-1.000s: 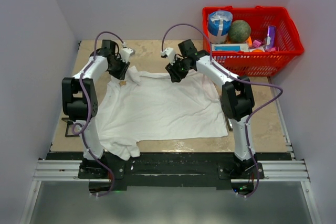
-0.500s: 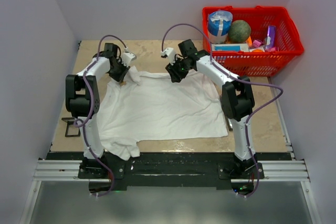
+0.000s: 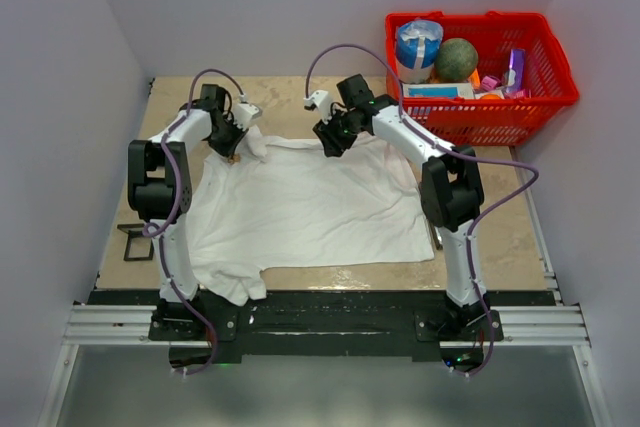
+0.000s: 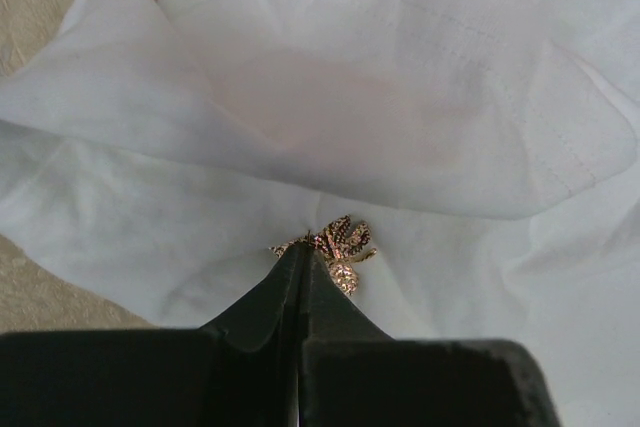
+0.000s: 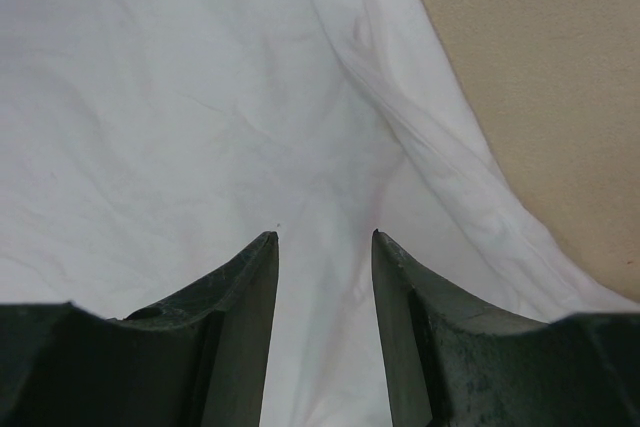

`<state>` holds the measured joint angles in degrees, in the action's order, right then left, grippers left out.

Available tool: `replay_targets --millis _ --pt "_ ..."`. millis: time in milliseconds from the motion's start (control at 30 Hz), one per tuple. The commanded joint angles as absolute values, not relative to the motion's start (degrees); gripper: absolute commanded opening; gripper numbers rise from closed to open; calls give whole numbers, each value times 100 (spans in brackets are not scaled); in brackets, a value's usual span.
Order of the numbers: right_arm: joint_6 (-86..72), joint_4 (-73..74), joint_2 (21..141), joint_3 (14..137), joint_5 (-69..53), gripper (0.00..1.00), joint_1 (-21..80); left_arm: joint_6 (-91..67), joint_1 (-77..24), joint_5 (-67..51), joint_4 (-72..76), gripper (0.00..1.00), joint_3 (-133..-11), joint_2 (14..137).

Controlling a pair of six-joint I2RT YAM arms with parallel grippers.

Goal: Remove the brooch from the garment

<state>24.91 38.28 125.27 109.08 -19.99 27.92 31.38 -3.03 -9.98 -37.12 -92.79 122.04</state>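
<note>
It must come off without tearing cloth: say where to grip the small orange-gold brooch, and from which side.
Grip the small orange-gold brooch by its near edge, low from the left gripper's side: it lies flat on the white cloth shirt, a raised fold blocking its far side.

Overhead camera, above and behind the arm bases, looks down from afar on the whole desk. Left wrist camera peers past the left fingers, very close on the brooch and white shirt. Right wrist camera peers past the right fingers at the shirt's edge and bare desk. All three views share the shirt.
</note>
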Motion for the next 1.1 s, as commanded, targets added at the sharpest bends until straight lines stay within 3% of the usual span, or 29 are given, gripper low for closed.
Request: replay_targets --millis 0,267,633,767,867,933,1067 --pt "2452 3823 12516 11153 -1916 46 2821 3296 -316 -1160 -3893 0 -9632 12200" --pt "2443 3779 12498 11109 -1925 46 2821 3033 -413 -1563 -4798 0 -10398 11998" --pt "2461 3735 12340 10890 -1977 45 2821 2233 -853 -1837 -4404 0 -8693 10961" --pt "2461 3700 12287 10776 -2021 45 2813 2206 -853 -1189 -4052 15 -8771 10741" --pt "2435 3674 12287 10775 -2065 45 2821 2049 -800 -731 -3789 20 -8859 10714" --pt "2426 3656 12331 10837 -2127 45 2830 1794 -625 -738 -3788 23 -8947 10801" --pt "2365 3665 12550 11353 -2294 46 2918 978 -229 -1028 -3867 38 -9053 10986"
